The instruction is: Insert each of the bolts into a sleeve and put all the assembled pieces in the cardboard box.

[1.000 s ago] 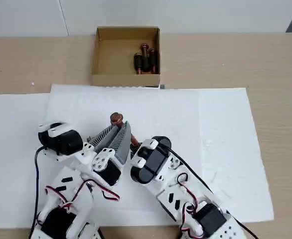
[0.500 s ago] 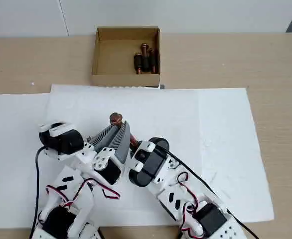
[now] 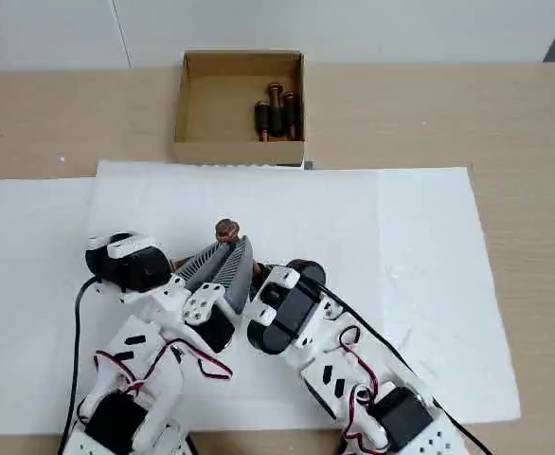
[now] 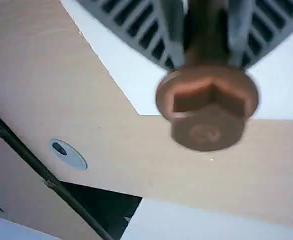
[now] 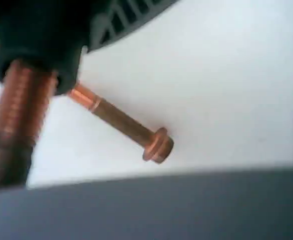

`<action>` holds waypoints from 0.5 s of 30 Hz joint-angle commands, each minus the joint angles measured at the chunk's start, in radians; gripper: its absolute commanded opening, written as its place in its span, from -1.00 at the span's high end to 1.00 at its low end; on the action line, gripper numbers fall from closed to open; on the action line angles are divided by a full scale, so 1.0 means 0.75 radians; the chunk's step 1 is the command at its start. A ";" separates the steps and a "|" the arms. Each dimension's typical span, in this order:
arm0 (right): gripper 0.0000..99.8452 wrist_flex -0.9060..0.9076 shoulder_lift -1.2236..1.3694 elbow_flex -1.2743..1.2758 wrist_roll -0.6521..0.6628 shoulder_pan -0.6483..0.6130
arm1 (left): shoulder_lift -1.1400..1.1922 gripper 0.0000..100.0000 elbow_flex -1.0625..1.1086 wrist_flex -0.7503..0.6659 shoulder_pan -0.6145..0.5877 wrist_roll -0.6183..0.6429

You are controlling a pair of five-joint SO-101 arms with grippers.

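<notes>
The left fingers point(image 3: 206, 262) are clamped on a bolt point(image 4: 206, 107), its head past their tips, and a second bolt point(image 5: 121, 121) lies on paper point(image 3: 401, 246) nearby.

The left gripper point(image 4: 205, 30) has its grey ribbed fingers point(image 4: 167, 27) clamped on the shank of a copper bolt point(image 4: 206, 107), whose flanged hex head faces the camera. Behind it are a white paper sheet point(image 4: 124, 75) and the wooden table point(image 4: 51, 90), with a round grey cap point(image 4: 68, 154) set near a dark strip point(image 4: 31, 160).
</notes>
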 commanded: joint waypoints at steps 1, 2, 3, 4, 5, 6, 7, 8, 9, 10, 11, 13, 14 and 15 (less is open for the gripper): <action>1.00 -0.069 -0.011 -0.098 0.016 0.019 | -0.012 0.99 -0.005 -0.025 -0.004 -0.008; 1.00 -0.075 -0.011 -0.098 0.016 0.019 | -0.010 0.99 -0.005 -0.025 -0.004 -0.008; 1.00 -0.075 -0.011 -0.094 0.016 0.019 | -0.008 0.99 -0.003 -0.025 -0.002 -0.008; 1.00 -0.075 -0.009 -0.092 0.016 0.019 | -0.010 0.99 0.007 -0.023 0.006 -0.008; 1.00 -0.075 -0.009 -0.092 0.016 0.019 | -0.012 0.99 0.017 -0.006 0.025 -0.010; 1.00 -0.075 -0.009 -0.092 0.016 0.021 | -0.012 0.99 0.021 0.023 0.045 -0.010; 1.00 -0.077 -0.009 -0.092 0.016 0.021 | -0.012 0.99 0.021 0.057 0.065 -0.010; 1.00 -0.077 -0.009 -0.092 0.016 0.024 | -0.012 0.99 0.021 0.088 0.086 -0.010; 1.00 -0.077 -0.009 -0.092 0.016 0.024 | -0.012 0.99 0.021 0.113 0.098 -0.010; 1.00 -0.077 -0.009 -0.092 0.016 0.024 | -0.012 0.99 0.021 0.131 0.100 -0.010; 1.00 -0.077 -0.009 -0.092 0.016 0.024 | -0.012 0.98 0.021 0.141 0.098 -0.010; 1.00 -0.077 -0.009 -0.092 0.016 0.024 | -0.012 0.97 0.021 0.147 0.094 -0.010; 1.00 -0.077 -0.009 -0.092 0.016 0.024 | -0.012 0.94 0.021 0.147 0.094 -0.010; 1.00 -0.077 -0.009 -0.090 0.016 0.024 | -0.012 0.87 0.021 0.147 0.094 -0.012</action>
